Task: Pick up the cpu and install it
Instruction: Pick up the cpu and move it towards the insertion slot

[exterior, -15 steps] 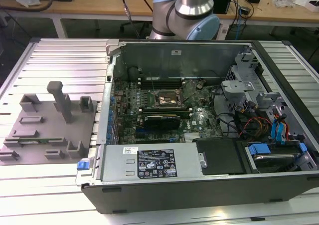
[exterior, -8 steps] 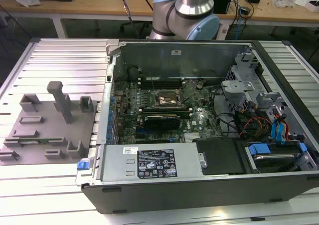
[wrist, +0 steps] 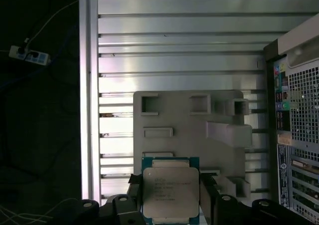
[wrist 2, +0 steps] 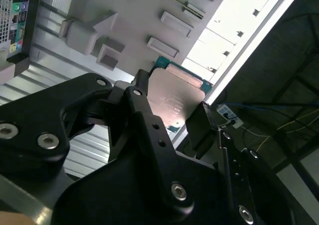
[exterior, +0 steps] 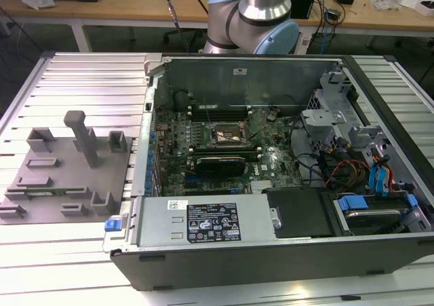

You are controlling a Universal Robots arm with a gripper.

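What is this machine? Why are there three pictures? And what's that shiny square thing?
It is a robot arm. The exterior view comes from a camera off the arm. It sees an opened computer case and a grey tray lying on a ridged metal table. The two wrist views come from cameras riding on the arm, looking at its hand. The hand's black fingers pinch the cpu, a small silvery square chip. Inside the case, a dark square socket sits on the green board.
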